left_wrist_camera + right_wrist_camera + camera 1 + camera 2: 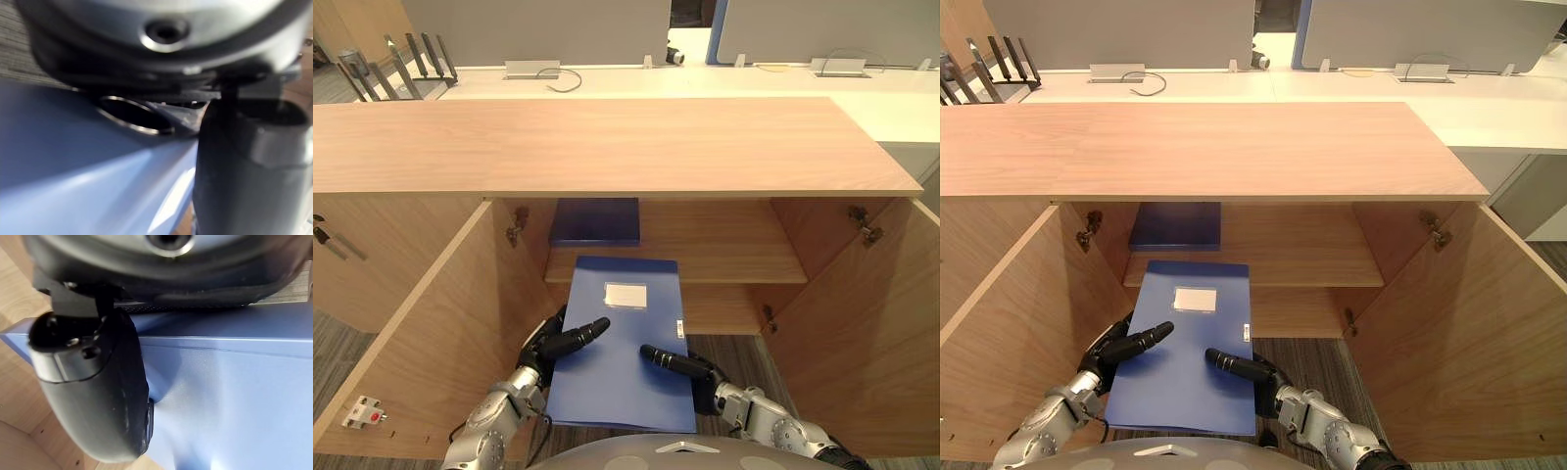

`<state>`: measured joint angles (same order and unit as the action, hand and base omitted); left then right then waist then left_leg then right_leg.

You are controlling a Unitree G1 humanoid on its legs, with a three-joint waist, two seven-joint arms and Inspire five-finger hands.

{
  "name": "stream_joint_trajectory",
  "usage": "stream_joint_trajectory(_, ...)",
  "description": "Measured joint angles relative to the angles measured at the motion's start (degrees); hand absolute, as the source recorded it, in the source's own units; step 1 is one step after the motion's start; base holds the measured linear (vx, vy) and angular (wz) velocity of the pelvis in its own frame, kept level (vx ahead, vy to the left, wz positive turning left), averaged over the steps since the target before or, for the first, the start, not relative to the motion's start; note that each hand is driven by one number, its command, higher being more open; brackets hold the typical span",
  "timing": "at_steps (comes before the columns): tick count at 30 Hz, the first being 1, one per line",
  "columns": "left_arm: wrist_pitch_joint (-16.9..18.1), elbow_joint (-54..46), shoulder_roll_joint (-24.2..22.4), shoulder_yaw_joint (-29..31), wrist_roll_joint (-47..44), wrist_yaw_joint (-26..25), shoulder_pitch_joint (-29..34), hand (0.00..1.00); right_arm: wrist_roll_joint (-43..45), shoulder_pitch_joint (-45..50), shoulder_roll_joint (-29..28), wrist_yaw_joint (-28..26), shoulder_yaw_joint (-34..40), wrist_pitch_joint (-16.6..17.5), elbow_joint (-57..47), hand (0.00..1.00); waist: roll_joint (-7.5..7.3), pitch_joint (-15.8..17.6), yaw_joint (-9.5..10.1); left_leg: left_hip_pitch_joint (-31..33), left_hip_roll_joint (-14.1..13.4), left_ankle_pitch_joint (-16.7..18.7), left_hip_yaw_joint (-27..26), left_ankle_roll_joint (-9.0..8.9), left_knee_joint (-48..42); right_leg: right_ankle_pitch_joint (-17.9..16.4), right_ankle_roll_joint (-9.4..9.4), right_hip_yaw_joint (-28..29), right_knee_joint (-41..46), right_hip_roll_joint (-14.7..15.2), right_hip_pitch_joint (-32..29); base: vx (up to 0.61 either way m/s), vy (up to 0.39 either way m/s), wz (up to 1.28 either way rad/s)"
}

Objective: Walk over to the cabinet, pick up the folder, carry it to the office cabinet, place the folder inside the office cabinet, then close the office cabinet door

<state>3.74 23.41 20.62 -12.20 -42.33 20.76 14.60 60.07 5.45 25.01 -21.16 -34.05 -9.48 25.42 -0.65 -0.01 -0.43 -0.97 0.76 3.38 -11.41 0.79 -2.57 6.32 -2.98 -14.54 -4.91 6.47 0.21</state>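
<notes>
We pinched the folder with our left hand and right hand, its length aimed at the shelf at 12 o'clock.

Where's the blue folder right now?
Low centre in the eye views, the blue folder is pinched between left hand and right hand, its far end at the cabinet shelf, near a darker folder.

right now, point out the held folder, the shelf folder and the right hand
held folder (622,387), left eye view, cover below its label
shelf folder (595,222), left eye view, cover's middle
right hand (680,365), left eye view, thumb
</notes>
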Motion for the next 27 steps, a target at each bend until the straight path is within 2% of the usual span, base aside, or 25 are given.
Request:
stream_joint_trajectory(1, 0.26, 2.34, -0.66, 0.85, -0.01, 1.22, -0.36, 1.0, -0.77, 0.13, -0.53, -0.11, 0.58, -0.01, 0.44, 0.0, -0.07, 0.15, 0.01, -0.13, 0.0, 0.0, -0.01, 0.0, 0.05, 0.0, -0.01, 0.02, 0.0, -0.01, 0.08, 0.0, 0.0, 0.0)
stream_joint_trajectory(2, 0.45, 7.42, -2.66, 3.45, 3.83, 2.1, -1.31, 1.0, -3.89, 0.4, -1.91, -0.05, 2.05, -0.12, 1.59, 0.0, -0.18, 0.28, 0.01, -0.38, 0.02, -0.03, -0.06, -0.03, 0.3, -0.06, -0.03, 0.07, 0.0, -0.01, 0.17, -0.02, 0.015, -0.05)
stream_joint_trajectory(3, 0.83, 12.34, -4.64, 6.06, 9.42, 1.68, -2.32, 1.0, -7.74, 0.41, -3.2, 0.26, 3.1, -0.3, 3.19, 0.0, -0.26, 0.29, -0.11, -0.73, 0.11, -0.21, -0.14, -0.05, 0.96, -0.11, -0.03, 0.24, 0.0, 0.01, 0.13, -0.01, 0.022, -0.04)
stream_joint_trajectory(6, 0.89, 20.88, -7.7, 9.01, 15.5, 0.21, -3.36, 1.0, -11.82, 0.42, -4.75, 0.77, 3.18, -1.07, 7.24, 0.0, -0.51, 0.7, -0.11, -0.87, 0.23, -0.29, -0.14, 0.03, 1.26, -0.19, -0.14, 0.25, 0.0, 0.09, 0.11, 0.0, 0.007, -0.01)
stream_joint_trajectory(9, 1.01, 25.64, -11.25, 14.17, 15.73, -1.45, -3.89, 1.0, -13.1, 0.43, -6.39, 1.54, 4.85, -1.68, 8.94, 0.0, -0.63, 1.58, -0.01, -1.7, 0.39, -0.67, -0.1, 0.07, 2.18, -0.28, -0.26, 0.2, 0.0, 0.14, 0.58, 0.0, 0.0, 0.0)
stream_joint_trajectory(13, 0.95, 27.85, -13.52, 19.16, 14.0, -3.41, -3.97, 1.0, -15.63, 0.46, -7.85, 1.65, 7.7, -1.7, 10.46, 0.0, -0.55, 1.59, -0.01, -2.65, 0.55, -0.78, -0.05, 0.09, 3.0, -0.61, -0.57, 0.16, 0.01, 0.21, 1.07, 0.0, 0.0, 0.0)
stream_joint_trajectory(17, 0.65, 30.34, -15.14, 27.58, 8.17, -7.92, -3.92, 1.0, -14.67, 0.51, -10.93, 2.09, 18.98, -1.67, 12.27, 0.0, -0.48, 1.61, 0.01, -2.71, 0.82, -1.06, 0.38, 0.25, 3.62, -0.74, -0.76, -0.27, 0.02, 0.38, 1.06, 0.01, 0.02, 0.06)
stream_joint_trajectory(19, 0.12, 33.37, -15.01, 33.71, 4.97, -11.97, -3.22, 1.0, -10.36, -0.76, -13.95, 3.97, 28.77, 0.75, 12.26, 0.0, -0.42, 1.62, -0.39, -2.77, 0.89, -1.2, 0.48, 0.28, 3.88, -0.76, -0.79, -0.37, 0.02, 0.43, 1.01, 0.0, 0.0, 0.0)
stream_joint_trajectory(22, -0.11, 34.93, -14.37, 39.32, 3.4, -15.1, -0.93, 1.0, -5.22, -4.93, -14.02, 6.68, 37.78, 5.62, 12.24, 0.0, -0.42, 1.6, -0.78, -2.77, 1.04, -1.23, 0.73, 0.33, 3.89, -0.78, -0.81, -0.66, 0.01, 0.57, 1.11, 0.0, 0.014, 0.06)
stream_joint_trajectory(23, -0.11, 35.27, -14.08, 40.5, 2.28, -15.87, -0.09, 1.0, -3.22, -6.17, -13.95, 7.59, 40.02, 7.92, 12.22, 0.0, -0.43, 1.6, -0.61, -2.79, 1.05, -1.24, 0.93, 0.35, 3.89, -0.79, -0.81, -0.86, 0.0, 0.6, 1.24, 0.0, 0.011, 0.06)
stream_joint_trajectory(25, -0.15, 35.46, -14.03, 42.32, 1.96, -16.76, 0.72, 1.0, -0.8, -7.51, -13.96, 8.82, 42.67, 10.33, 12.09, 0.0, -0.44, 1.61, -0.19, -2.89, 1.04, -1.24, 0.96, 0.35, 3.91, -0.8, -0.8, -0.89, 0.0, 0.61, 1.36, 0.0, 0.003, 0.02)
stream_joint_trajectory(27, -0.16, 35.58, -14.17, 43.41, 1.89, -17.21, 0.74, 1.0, 0.66, -7.8, -13.98, 9.6, 43.89, 11.6, 12.09, 0.0, -0.45, 1.65, 0.28, -3.27, 1.02, -1.25, 1.06, 0.34, 4.02, -0.91, -0.75, -1.01, 0.0, 0.6, 1.76, 0.0, 0.0, 0.0)
